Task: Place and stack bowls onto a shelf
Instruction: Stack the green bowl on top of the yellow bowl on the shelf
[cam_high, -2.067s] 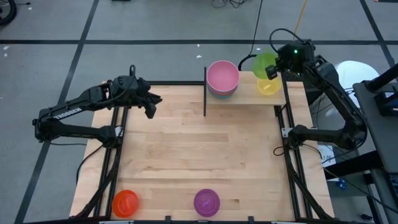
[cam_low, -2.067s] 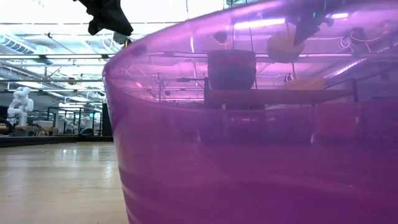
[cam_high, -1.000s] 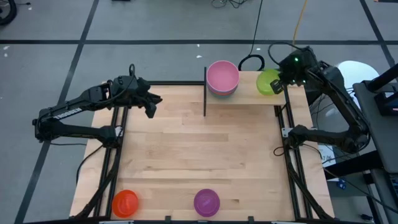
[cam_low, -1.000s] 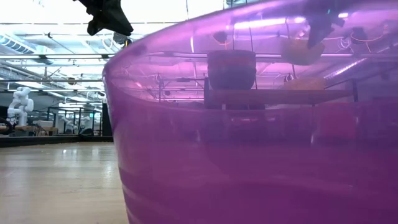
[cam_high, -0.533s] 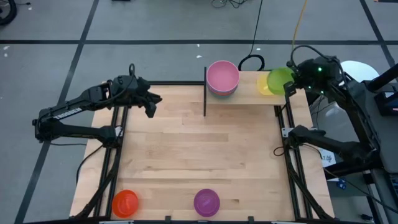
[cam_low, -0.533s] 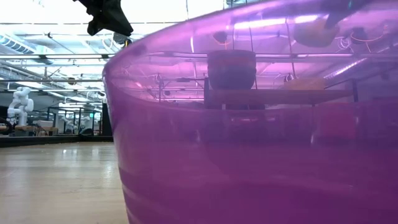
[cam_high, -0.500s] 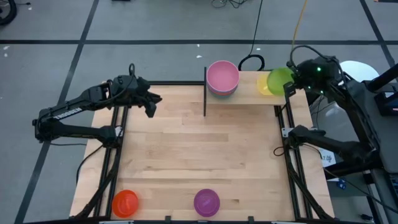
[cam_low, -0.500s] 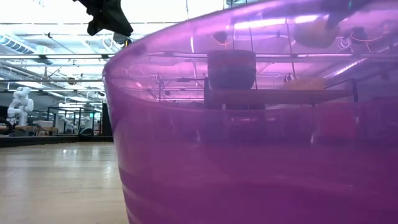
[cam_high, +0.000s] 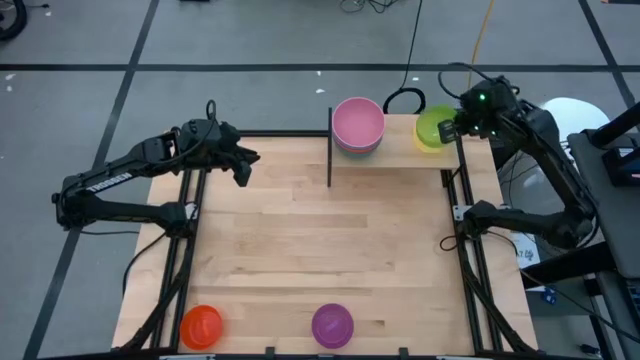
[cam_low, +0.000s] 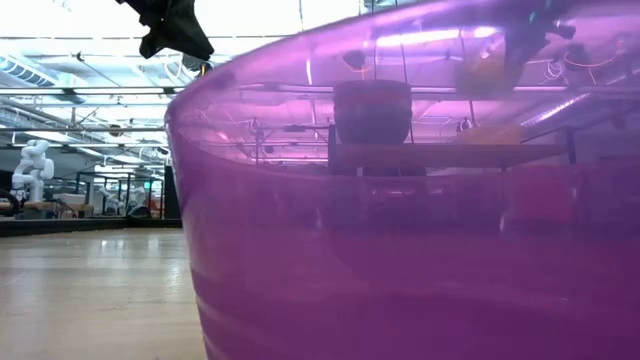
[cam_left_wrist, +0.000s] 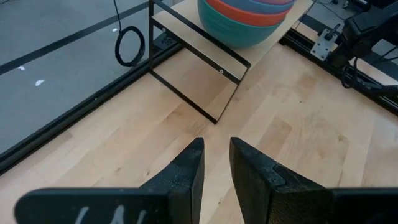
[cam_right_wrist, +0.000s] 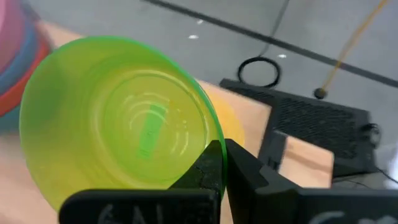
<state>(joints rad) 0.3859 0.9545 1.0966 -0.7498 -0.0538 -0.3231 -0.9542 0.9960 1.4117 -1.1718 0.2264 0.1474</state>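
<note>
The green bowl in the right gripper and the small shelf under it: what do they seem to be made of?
The round green bowl, held at its rim by the right gripper, looks like thin glossy plastic: light glows through its wall and moulded rings show in its base. The small rectangular shelf looks like pale unpainted wood with visible grain, on thin black posts, probably metal.
</note>
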